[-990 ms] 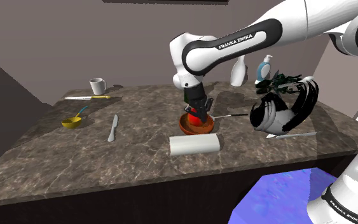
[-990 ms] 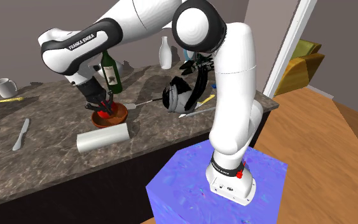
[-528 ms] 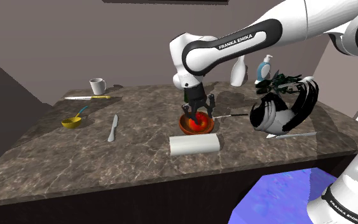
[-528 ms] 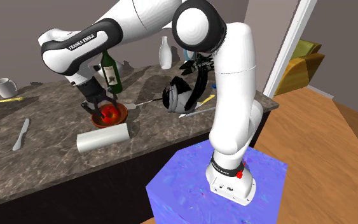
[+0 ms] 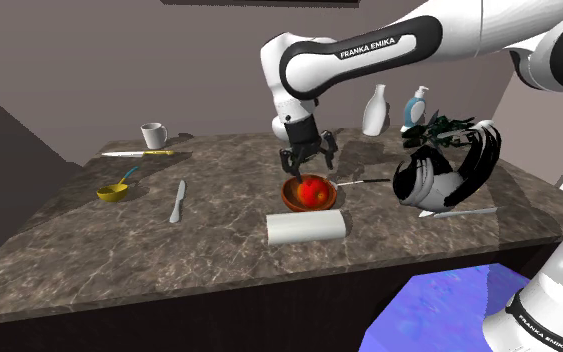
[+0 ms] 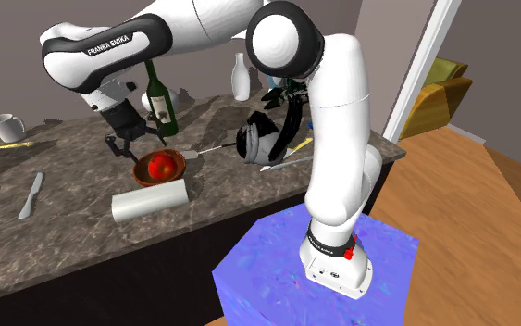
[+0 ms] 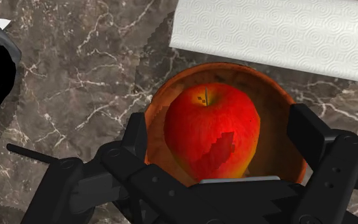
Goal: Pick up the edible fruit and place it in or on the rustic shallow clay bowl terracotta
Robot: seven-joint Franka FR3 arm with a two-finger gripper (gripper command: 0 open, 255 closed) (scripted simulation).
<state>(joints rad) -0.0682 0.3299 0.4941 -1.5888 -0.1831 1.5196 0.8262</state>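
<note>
Since the frame half a second back, the gripper (image 5: 309, 163) has risen off the bowl (image 5: 290, 197), and I now have it hanging just above the rim with clear air under the fingertips. The apple (image 5: 313, 190) has not shifted; it sits inside the brown-orange bowl, red and stem up.

From the wrist camera I see the jaws spread wide and holding nothing. One black finger (image 7: 136, 137) stands over one side of the bowl (image 7: 159, 100) and the other over the opposite side, with the apple (image 7: 212, 127) lower down between them and touched by neither.

On the second exterior view the gripper (image 6: 129, 144) hovers up and to the left of the apple (image 6: 163, 166), which rests in the middle of the bowl (image 6: 141, 175).

A white paper towel roll (image 5: 307, 227) lies on its side just beside the bowl, on the near side of the dark marbled counter (image 5: 119, 250). A table knife (image 5: 177, 200) lies well off to the shoulder view's left.
</note>
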